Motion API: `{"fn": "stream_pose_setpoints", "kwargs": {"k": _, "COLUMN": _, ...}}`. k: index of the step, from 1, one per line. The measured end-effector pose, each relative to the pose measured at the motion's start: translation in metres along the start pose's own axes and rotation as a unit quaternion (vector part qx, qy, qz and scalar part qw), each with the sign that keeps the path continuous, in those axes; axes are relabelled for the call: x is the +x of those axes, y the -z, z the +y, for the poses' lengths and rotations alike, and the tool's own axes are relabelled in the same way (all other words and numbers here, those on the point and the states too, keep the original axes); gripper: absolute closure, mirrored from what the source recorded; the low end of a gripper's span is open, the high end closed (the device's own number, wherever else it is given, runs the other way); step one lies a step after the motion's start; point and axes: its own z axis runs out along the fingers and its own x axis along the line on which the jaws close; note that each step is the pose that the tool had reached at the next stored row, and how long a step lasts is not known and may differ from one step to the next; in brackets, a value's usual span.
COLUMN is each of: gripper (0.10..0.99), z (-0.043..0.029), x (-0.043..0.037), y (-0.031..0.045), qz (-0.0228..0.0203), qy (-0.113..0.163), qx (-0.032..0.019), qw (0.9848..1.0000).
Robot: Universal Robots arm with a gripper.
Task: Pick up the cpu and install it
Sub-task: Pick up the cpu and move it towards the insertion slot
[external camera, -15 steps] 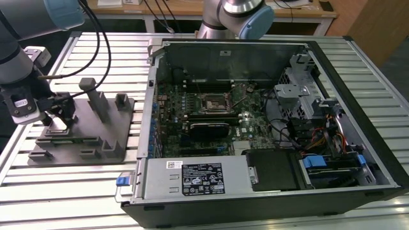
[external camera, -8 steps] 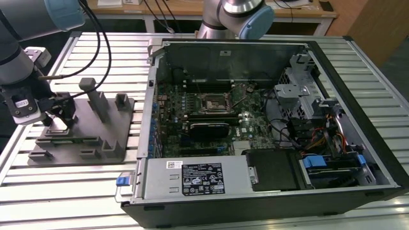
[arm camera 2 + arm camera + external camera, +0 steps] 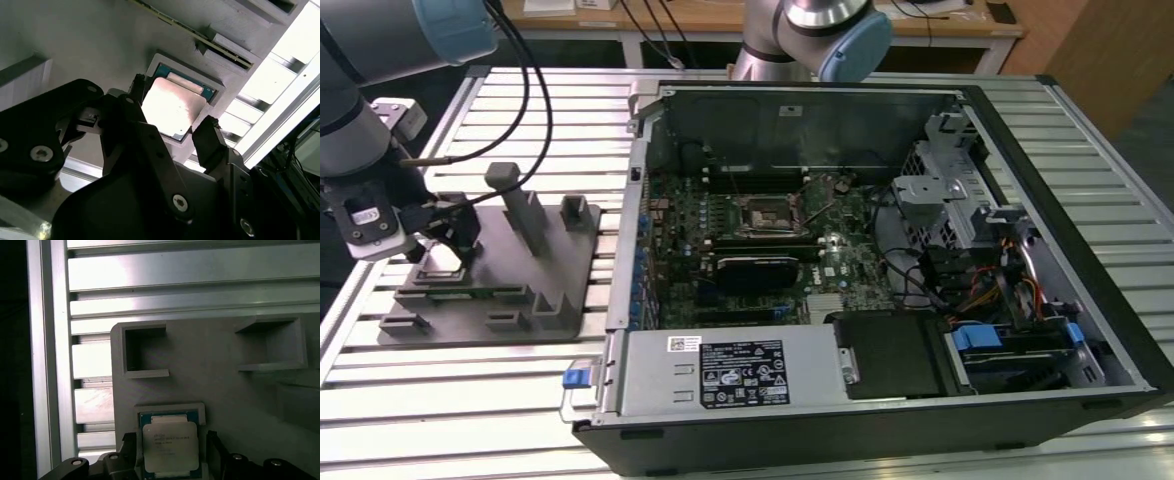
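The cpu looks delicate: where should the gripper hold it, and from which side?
By two opposite thin edges, coming straight down from above. The cpu lies flat, plate up, in a shallow recess of the grey holder, so just its edges offer grip; the open gripper has its fingers flanking it.

We see the gripper [image 3: 443,252] at nine o'clock in the exterior view, jaws spread with slim gaps either side of the cpu [image 3: 172,110]. Upright posts [image 3: 520,210] on the grey fixture [image 3: 494,310] stand near at its three o'clock. Past them, the case wall [image 3: 636,200] bars the way.
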Motion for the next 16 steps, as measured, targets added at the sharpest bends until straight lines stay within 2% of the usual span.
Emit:
{"fn": "stream_pose_setpoints", "kwargs": {"k": 3, "gripper": 0.424, "z": 0.0000, "x": 0.0000, "y": -0.0005, "qz": 0.0001, "qy": 0.004, "qx": -0.0001, "qw": 1.0000}}
{"fn": "stream_pose_setpoints", "kwargs": {"k": 8, "gripper": 0.424, "z": -0.0001, "x": 0.0000, "y": -0.0025, "qz": 0.0011, "qy": 0.028, "qx": 0.0000, "qw": 0.9996}}
{"fn": "stream_pose_setpoints", "kwargs": {"k": 16, "gripper": 0.424, "z": -0.0002, "x": 0.0000, "y": -0.0048, "qz": 0.0013, "qy": 0.030, "qx": -0.0005, "qw": 0.9996}}
